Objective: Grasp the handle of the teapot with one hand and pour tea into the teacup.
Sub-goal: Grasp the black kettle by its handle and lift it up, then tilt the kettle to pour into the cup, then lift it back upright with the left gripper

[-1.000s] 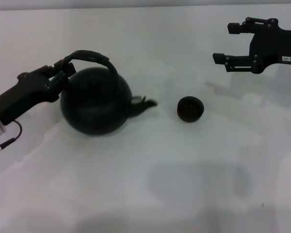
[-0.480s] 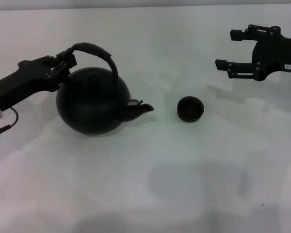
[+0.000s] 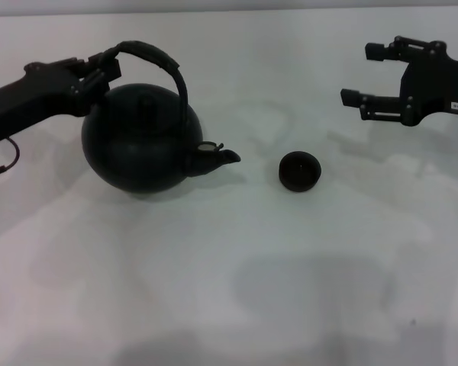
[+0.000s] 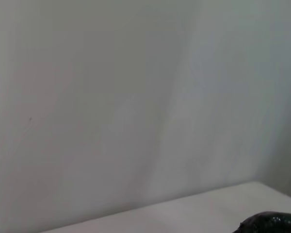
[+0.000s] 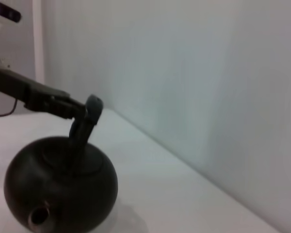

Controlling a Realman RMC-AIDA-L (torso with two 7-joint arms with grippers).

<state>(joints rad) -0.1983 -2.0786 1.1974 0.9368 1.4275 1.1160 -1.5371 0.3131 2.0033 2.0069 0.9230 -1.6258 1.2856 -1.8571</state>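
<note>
The black teapot (image 3: 137, 145) is at the left of the white table, spout pointing right toward the teacup (image 3: 300, 170). My left gripper (image 3: 109, 67) is shut on the left end of the arched handle (image 3: 160, 59), and the pot seems to hang just off the surface. The teacup stands alone, a short gap right of the spout. My right gripper (image 3: 364, 75) hovers open and empty at the far right, beyond the cup. The right wrist view shows the teapot (image 5: 63, 187), its handle (image 5: 89, 116) and the left gripper (image 5: 68, 107). The left wrist view shows only an edge of the teapot (image 4: 274, 223).
The white table (image 3: 237, 290) runs wide in front of the pot and cup. A pale wall (image 4: 136, 97) stands behind the table. The left arm's cable (image 3: 8, 162) hangs at the far left edge.
My left arm has risen and drawn back a little, taking the teapot up and slightly left by its handle. The right gripper has barely shifted. The teacup has not moved.
</note>
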